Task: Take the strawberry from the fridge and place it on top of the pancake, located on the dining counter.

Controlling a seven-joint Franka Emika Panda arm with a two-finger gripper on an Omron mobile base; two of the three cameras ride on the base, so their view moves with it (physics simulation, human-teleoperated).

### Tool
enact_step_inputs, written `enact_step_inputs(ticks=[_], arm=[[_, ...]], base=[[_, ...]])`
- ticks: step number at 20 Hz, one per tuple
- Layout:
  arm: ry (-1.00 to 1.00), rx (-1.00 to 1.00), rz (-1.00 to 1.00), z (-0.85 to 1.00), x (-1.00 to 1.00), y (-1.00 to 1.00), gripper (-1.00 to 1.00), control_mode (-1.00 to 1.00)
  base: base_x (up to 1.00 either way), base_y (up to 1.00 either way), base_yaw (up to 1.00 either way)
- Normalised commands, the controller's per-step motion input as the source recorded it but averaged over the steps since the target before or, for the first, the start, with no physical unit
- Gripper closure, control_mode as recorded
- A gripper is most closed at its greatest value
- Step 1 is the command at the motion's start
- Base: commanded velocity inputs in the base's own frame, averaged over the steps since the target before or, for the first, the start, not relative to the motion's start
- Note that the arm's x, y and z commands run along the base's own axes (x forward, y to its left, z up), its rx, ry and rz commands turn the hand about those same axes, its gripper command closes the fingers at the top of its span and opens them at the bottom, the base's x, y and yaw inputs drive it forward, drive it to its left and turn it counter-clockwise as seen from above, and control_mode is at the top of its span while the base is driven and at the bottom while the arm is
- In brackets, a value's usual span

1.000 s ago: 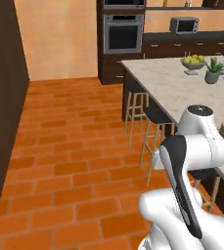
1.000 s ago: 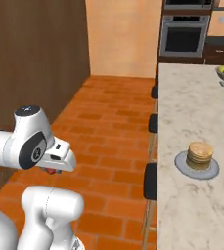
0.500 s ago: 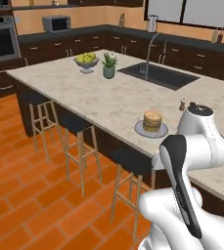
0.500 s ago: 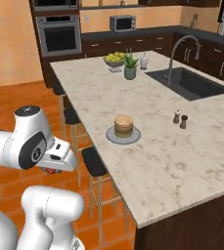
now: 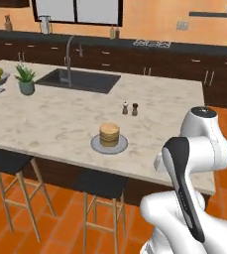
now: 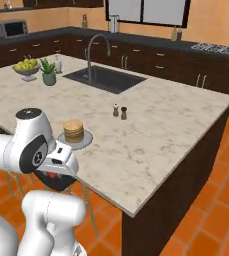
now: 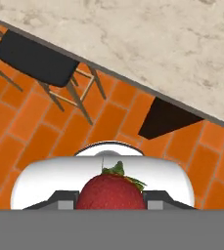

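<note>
The fingers are clamping the strawberry, which is sitting at six o'clock in the hand view, its green leaves pointing up. Beyond it, the marble table is running across from half past ten to three o'clock, with a dark stool at ten o'clock over the orange brick floor. In the right base view, the hand is hanging low beside the table edge, the pancake stacking on its grey plate at one o'clock from it. The salt and pepper shakers are standing between the plate and the black sink.
</note>
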Motion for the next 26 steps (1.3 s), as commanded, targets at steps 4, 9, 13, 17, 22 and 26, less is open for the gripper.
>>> enact_step_inputs(ticks=[4,9,13,17,22,26], arm=[[0.0,0.0,0.0,0.0,0.0,0.0,1.0,1.0],[0.0,0.0,0.0,0.0,0.0,0.0,1.0,1.0],[0.0,0.0,0.0,0.0,0.0,0.0,1.0,1.0],[0.0,0.0,0.0,0.0,0.0,0.0,1.0,1.0],[0.0,0.0,0.0,0.0,0.0,0.0,1.0,1.0],[0.0,0.0,0.0,0.0,0.0,0.0,1.0,1.0]], base=[[0.17,0.7,-0.71],[0.0,0.75,-0.68],[-0.01,0.89,-0.57],[0.0,0.98,-0.18],[0.26,0.24,-0.01],[0.57,0.0,0.14]])
